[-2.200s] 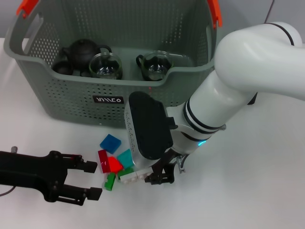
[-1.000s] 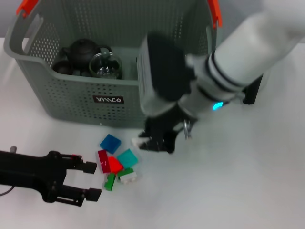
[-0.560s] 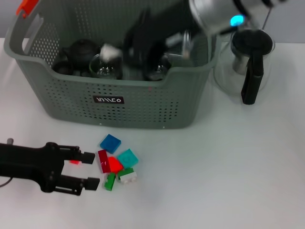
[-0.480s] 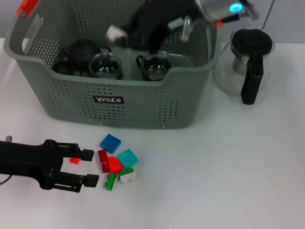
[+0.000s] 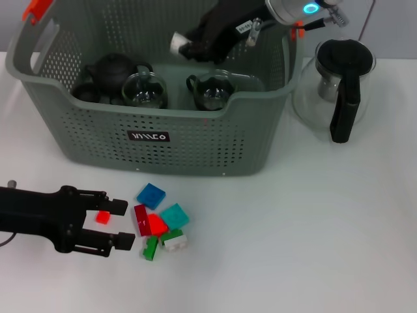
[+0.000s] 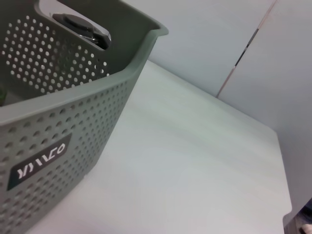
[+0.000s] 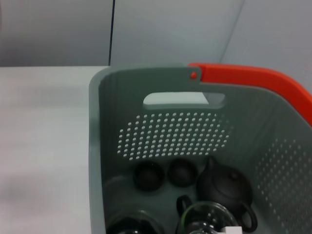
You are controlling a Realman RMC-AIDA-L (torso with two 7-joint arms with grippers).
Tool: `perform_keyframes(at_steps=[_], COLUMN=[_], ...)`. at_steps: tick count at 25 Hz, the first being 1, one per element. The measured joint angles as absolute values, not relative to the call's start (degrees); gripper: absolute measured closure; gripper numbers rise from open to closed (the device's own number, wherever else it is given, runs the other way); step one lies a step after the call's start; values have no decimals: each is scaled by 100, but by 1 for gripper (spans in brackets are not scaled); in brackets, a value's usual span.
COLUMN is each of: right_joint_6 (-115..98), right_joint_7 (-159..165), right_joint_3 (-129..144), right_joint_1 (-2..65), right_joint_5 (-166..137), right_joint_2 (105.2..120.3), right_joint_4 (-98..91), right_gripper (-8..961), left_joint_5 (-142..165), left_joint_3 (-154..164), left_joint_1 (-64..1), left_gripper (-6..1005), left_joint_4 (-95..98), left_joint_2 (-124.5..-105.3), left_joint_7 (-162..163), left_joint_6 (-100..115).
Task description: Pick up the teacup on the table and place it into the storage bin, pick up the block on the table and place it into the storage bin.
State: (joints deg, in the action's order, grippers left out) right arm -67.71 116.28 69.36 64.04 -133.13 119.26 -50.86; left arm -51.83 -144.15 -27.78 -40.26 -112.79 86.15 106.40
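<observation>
My right gripper (image 5: 187,45) hangs over the back of the storage bin (image 5: 163,137), shut on a small white block (image 5: 178,44). That white block (image 7: 229,230) also shows at the edge of the right wrist view. Two glass teacups (image 5: 144,90) (image 5: 212,90) stand inside the bin. Above the table at front left my left gripper (image 5: 121,225) is open, with a tiny red block (image 5: 102,217) lying on the table below its fingers. Just right of it sits a pile of blocks: blue (image 5: 150,195), red (image 5: 156,225), teal (image 5: 174,215), green (image 5: 151,248).
The bin also holds a black teapot (image 5: 114,68) and small dark cups (image 7: 148,175). A glass kettle (image 5: 339,85) with a black handle stands on the table right of the bin. The left wrist view shows the bin's labelled wall (image 6: 39,163).
My right gripper lifted the white block out of the pile and carried it up over the bin. My left gripper drew back slightly to the left, uncovering the tiny red block.
</observation>
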Motion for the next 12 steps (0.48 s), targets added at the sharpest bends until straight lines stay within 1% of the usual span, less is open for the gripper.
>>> perform_keyframes(at_steps=[6,9,11,12], right_joint_6=[-6676,-6611,-6597,-6596], right_joint_7=[11649,11658,11667,11672], right_joint_3=[6929,6917,6869,6855], right_joint_1=[6423,6391,6305,6244], right_joint_5=[-13320,-13313,-13270,-13201], right_joint_2=[11927,11944,11993,12012], right_joint_4=[-5101,-5219,-5433,-5570], right_gripper=[618,490,405,383], left_joint_5=[-5178,-5177,-5177,-5176], left_joint_3=[-14423,-14433,-14440,-14440], left_joint_1=[-2788,-2788,-2787,-2786], left_gripper=[202,201,201,201], left_joint_4=[-4026,-4026,-4048,-4083], left_joint_2=[-11258,-11233,-11213,-11204], left_joint_7=[8657,8691,8742,8773], left_joint_6=[10622,10616,10613,10617])
